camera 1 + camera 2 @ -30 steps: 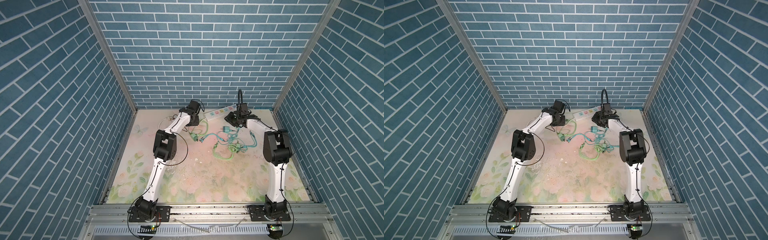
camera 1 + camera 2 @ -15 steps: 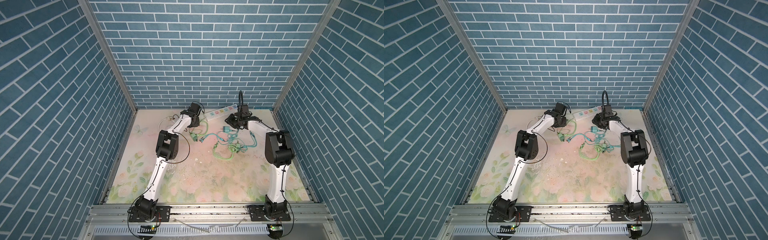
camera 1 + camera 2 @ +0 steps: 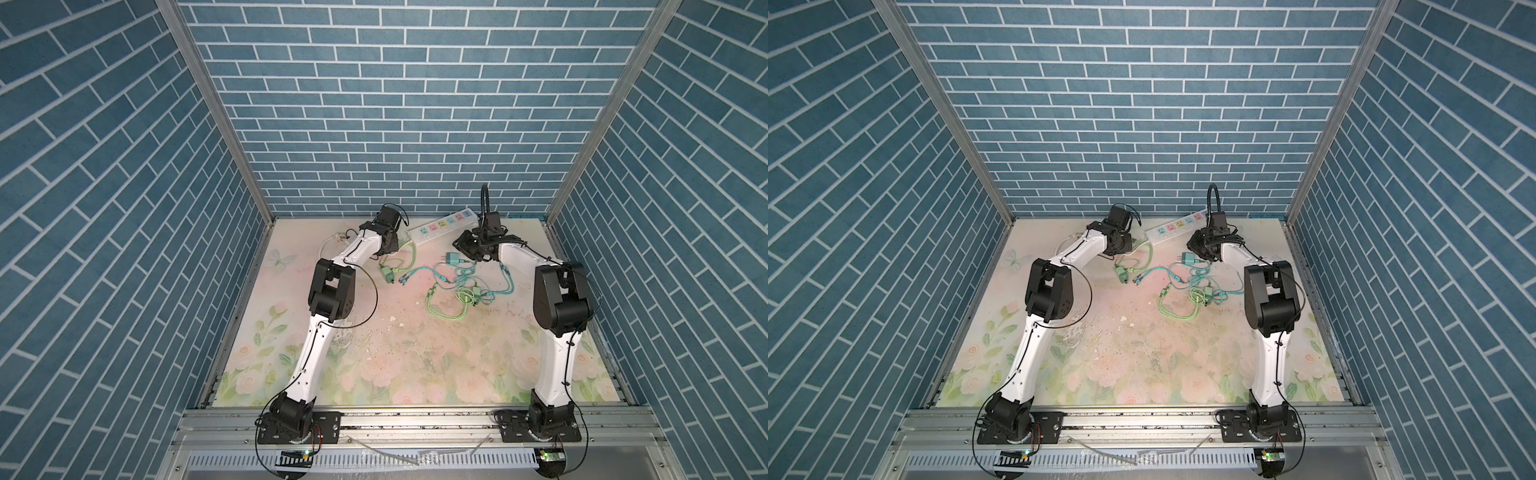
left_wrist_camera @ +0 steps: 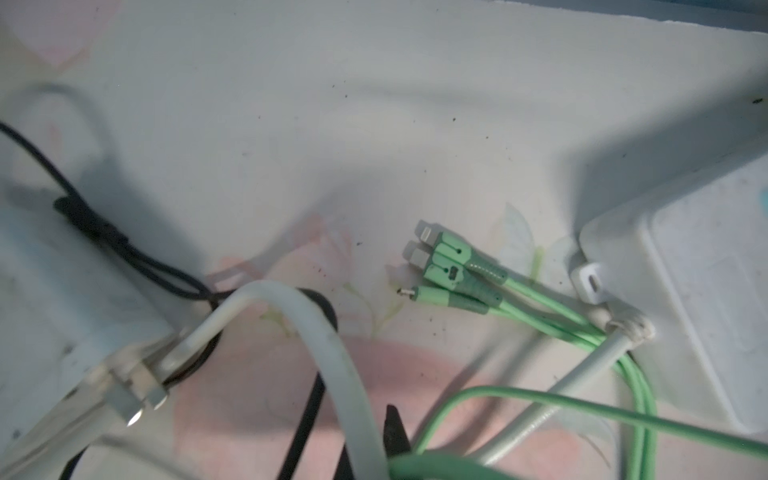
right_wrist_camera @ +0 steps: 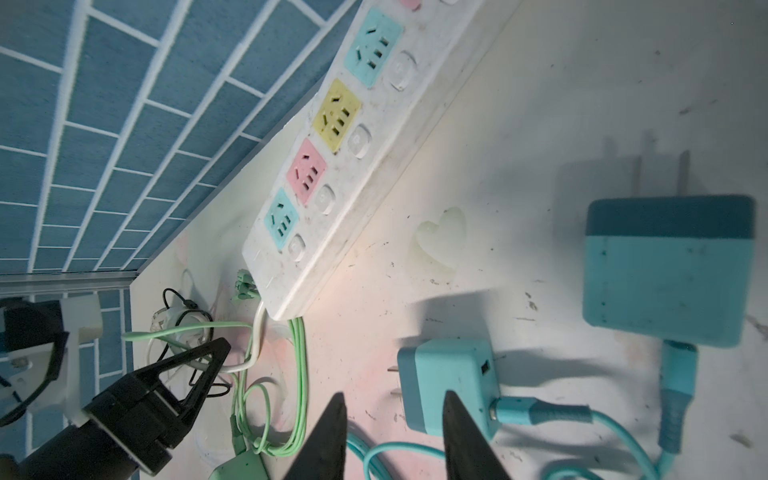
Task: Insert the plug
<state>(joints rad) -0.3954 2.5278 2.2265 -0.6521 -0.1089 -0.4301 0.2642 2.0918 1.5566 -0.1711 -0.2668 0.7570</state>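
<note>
The white power strip (image 3: 440, 226) (image 5: 353, 166), with several coloured sockets, lies along the back wall. A teal plug adapter (image 5: 449, 382) (image 3: 453, 258) lies flat on the mat with its prongs toward the strip's near end. My right gripper (image 5: 392, 399) (image 3: 465, 246) hovers over it, open, one fingertip (image 5: 453, 415) overlapping the adapter and nothing between the jaws. At the strip's left end my left gripper (image 4: 382, 424) (image 3: 392, 245) is shut on the strip's white cord (image 4: 332, 340).
A second teal adapter (image 5: 669, 270) shows blurred beside the first. Green cable ends (image 4: 449, 270) lie by the strip's corner. A green adapter (image 3: 388, 275) and tangled green and teal cables (image 3: 457, 291) spread mid-mat. The cord's white plug (image 4: 133, 386) lies by the left gripper.
My left gripper's jaws have closed on the white cord, and the left arm's elbow has shifted slightly. The right arm has hardly moved.
</note>
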